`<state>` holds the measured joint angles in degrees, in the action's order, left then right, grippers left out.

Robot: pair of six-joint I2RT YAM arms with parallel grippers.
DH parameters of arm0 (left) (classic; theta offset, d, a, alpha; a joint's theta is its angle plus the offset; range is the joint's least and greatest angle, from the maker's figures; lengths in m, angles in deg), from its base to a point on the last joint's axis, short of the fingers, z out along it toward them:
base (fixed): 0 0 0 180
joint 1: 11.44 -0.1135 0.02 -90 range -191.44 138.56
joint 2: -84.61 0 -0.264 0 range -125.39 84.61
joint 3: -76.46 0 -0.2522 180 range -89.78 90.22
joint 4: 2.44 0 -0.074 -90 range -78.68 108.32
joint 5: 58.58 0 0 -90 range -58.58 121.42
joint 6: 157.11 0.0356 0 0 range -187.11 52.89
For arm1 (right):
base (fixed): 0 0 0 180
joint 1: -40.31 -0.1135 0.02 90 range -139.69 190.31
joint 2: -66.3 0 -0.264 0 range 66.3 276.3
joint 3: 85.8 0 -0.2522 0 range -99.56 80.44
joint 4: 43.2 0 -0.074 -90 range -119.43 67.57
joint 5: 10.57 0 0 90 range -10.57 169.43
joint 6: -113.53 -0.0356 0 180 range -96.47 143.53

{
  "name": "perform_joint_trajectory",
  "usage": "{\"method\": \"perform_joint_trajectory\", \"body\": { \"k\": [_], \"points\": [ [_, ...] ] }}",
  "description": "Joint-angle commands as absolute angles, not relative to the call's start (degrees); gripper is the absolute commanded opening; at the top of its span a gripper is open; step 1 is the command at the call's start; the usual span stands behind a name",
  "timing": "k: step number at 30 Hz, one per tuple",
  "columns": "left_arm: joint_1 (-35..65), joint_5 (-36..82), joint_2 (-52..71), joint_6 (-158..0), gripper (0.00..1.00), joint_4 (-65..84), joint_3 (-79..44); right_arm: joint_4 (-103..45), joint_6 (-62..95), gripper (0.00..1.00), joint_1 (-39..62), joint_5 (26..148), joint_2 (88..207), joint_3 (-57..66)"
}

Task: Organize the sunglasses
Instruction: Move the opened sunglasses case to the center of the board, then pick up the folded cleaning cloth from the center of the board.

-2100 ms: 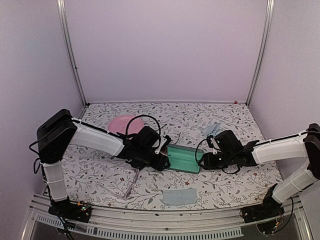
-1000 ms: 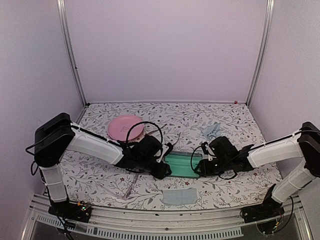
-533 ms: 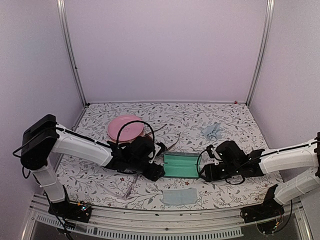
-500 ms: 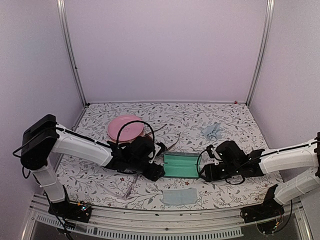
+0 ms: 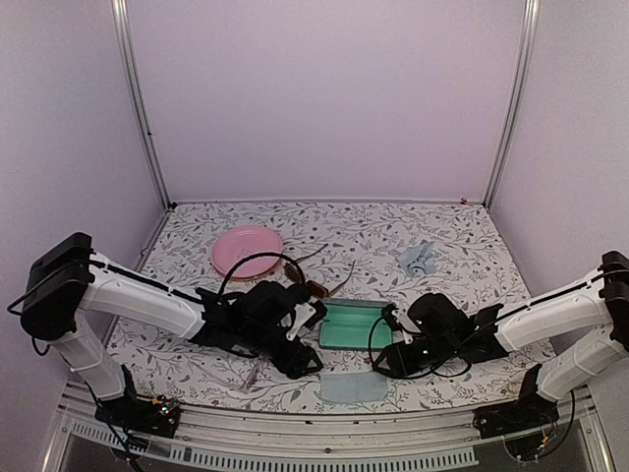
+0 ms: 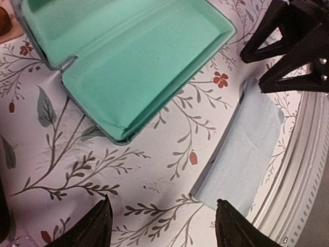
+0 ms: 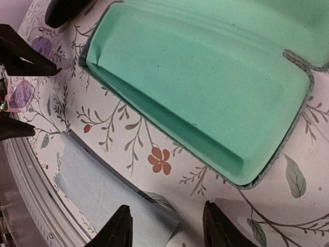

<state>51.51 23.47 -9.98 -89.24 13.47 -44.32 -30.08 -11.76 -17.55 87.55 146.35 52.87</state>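
Top external view has both arms drawn back toward the near edge. Two seconds ago their grippers were at the two ends of the green case [image 5: 354, 324]; now it lies free and open on the table [image 5: 462, 236], slid a little nearer. That suggests the opening step is done and the case is ready to take a pair. The left gripper [image 6: 163, 201] has its fingers spread with only patterned cloth between them, and the right gripper [image 7: 167, 206] is likewise spread and empty. Both hover just near of the case, with their tips close together. Neither pair of sunglasses is packed yet. The reddish-brown pair [image 5: 314, 288] lies just beyond the case's far-left corner, arms splayed. The pale pair [image 5: 254, 374] lies near the front edge, left of the left gripper, and shows at the far left of the right wrist view. A grey-blue flat cloth [image 5: 352, 387] lies just near of the green case, beneath the two grippers, and could be nudged on the next reach. A pink plate [image 5: 247, 251] far left and a crumpled blue cloth [image 5: 418, 258] far right lie well clear.
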Motion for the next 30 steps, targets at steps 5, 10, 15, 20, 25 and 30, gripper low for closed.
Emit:
{"method": "perform_joint_trajectory", "body": {
  "k": [5, 10, 15, 20, 25, 30],
  "points": [
    [53.0, 18.4, -13.5, -87.9, 0.67, 11.3, -43.6, -32.6, -12.0, 0.46, -18.5, 90.1, 147.8, 54.4],
    [53.5, 17.0, -15.9, -87.5, 0.66, 10.8, -42.9, -34.0, -11.8, 0.43, -18.5, 91.9, 146.5, 55.8],
    [53.8, 14.8, -17.1, -87.3, 0.63, 10.0, -42.8, -34.2, -11.3, 0.39, -18.5, 92.4, 146.4, 56.3],
    [53.9, 13.8, -17.4, -87.0, 0.56, 10.0, -42.9, -33.7, -11.4, 0.36, -18.5, 91.8, 145.7, 56.5],
    [54.1, 12.1, -18.1, -86.5, 0.49, 10.1, -42.6, -33.5, -10.8, 0.34, -18.5, 91.7, 146.0, 56.1],
    [54.1, 11.2, -19.0, -85.8, 0.42, 10.5, -42.1, -33.6, -10.5, 0.31, -18.6, 91.6, 146.5, 55.9]
  ]
}}
